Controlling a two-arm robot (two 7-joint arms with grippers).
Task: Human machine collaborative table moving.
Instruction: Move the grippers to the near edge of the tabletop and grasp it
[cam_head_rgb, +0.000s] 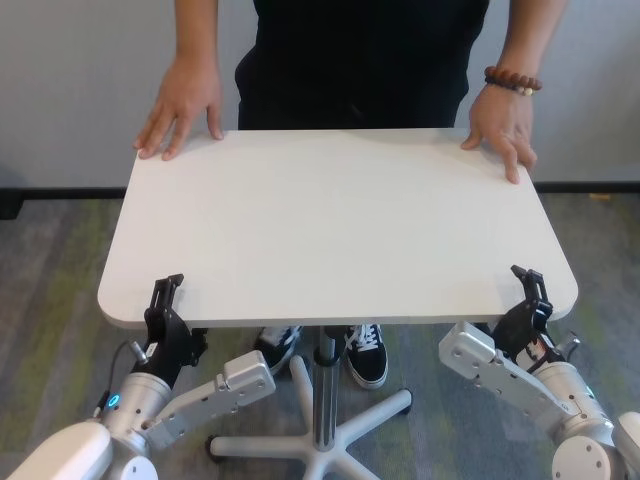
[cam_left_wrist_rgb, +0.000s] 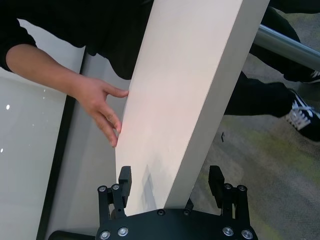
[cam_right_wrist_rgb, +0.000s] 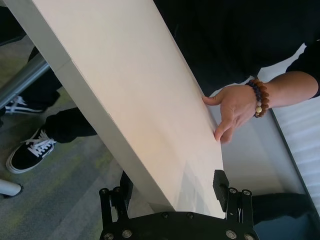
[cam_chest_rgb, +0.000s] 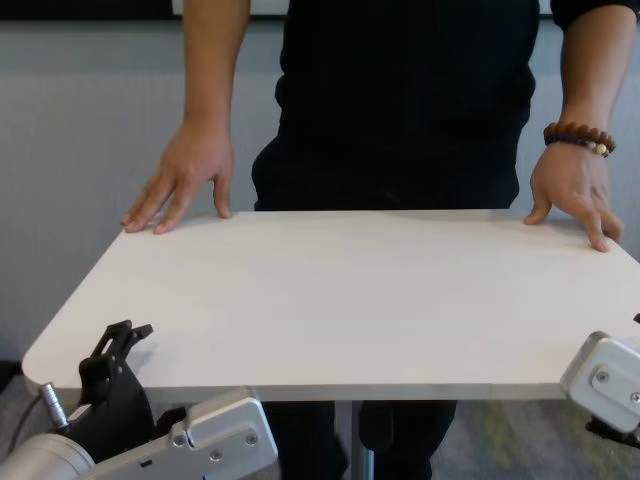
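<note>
The table (cam_head_rgb: 340, 220) is a white tabletop on a silver centre pole (cam_head_rgb: 325, 400). The human (cam_head_rgb: 360, 60), in a black top, stands at the far side with both hands flat on the far corners: one hand (cam_head_rgb: 185, 110) at the left, and one with a beaded bracelet (cam_head_rgb: 512, 82) at the right. My left gripper (cam_head_rgb: 165, 300) is at the near left corner, open, with one finger above and one below the table edge (cam_left_wrist_rgb: 200, 115). My right gripper (cam_head_rgb: 530, 290) straddles the near right corner edge (cam_right_wrist_rgb: 95, 115) the same way, open.
The table's star-shaped wheeled base (cam_head_rgb: 340, 440) stands on grey-green carpet between my arms. The human's black-and-white shoes (cam_head_rgb: 365, 355) are under the tabletop near the pole. A pale wall (cam_head_rgb: 70, 90) runs behind the human.
</note>
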